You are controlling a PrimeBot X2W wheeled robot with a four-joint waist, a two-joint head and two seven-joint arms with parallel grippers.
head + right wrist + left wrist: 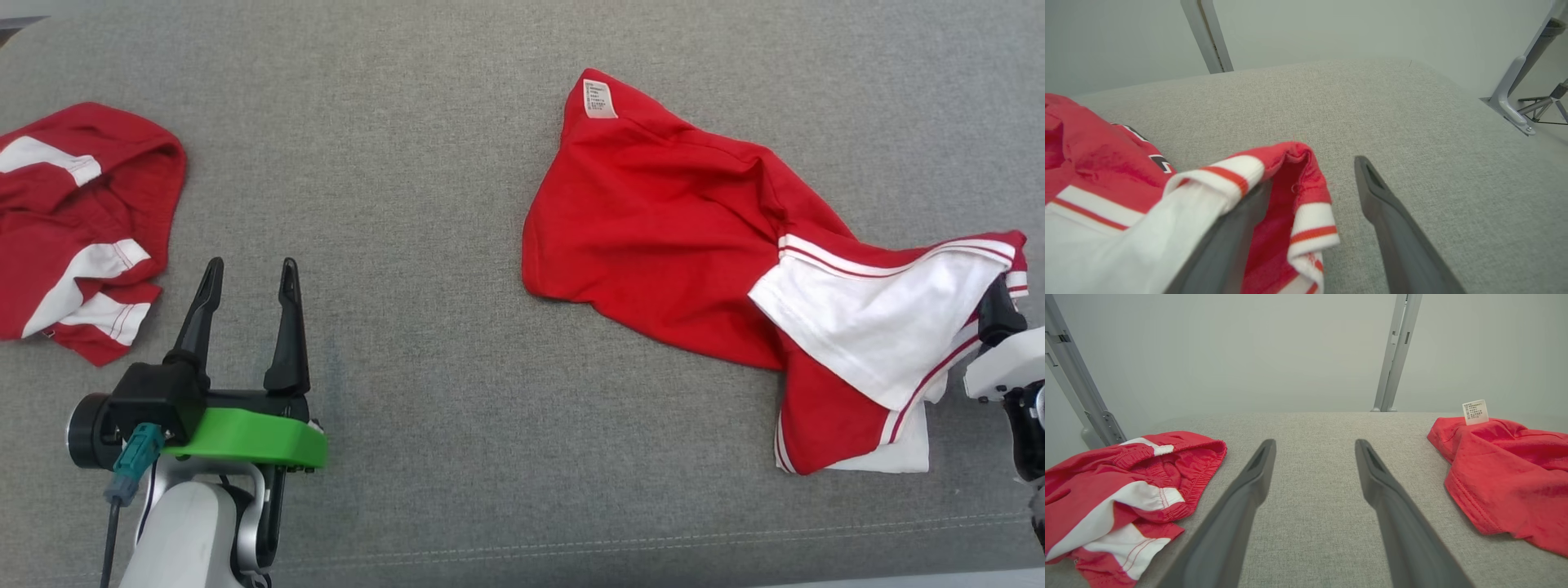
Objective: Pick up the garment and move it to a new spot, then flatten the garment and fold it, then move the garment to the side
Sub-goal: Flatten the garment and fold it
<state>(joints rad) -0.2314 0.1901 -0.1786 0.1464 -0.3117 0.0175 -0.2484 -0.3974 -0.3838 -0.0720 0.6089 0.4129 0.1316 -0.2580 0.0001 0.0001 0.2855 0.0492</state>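
Two red-and-white garments lie on the grey pad [457, 392]: the shirt [669, 220] on the pad's right half and the shorts [73, 229] at the pad's left edge, well apart. The shirt is crumpled and spread unevenly. Its red body reaches toward the middle of the pad, and a small white label [600, 98] stands at the corner nearest the pad's far side. Its white sleeve [873, 318] is folded over toward the pad's right edge. The right gripper [1312, 179] sits at that right edge against the sleeve, with its jaws wide apart and clamping nothing. The striped cuff [1233, 171] is draped over one finger and hangs down into the gap, while the other finger [1396, 228] stands bare above the pad. The left gripper [251, 269] hovers over the pad's front left part, just beside the shorts. It is spread open and empty, with both fingers [1241, 506] pointing toward the pad's far side. The shorts are bunched, with the elastic waistband uppermost. Grey metal posts [1396, 351] rise behind the pad's far edge against a pale wall.
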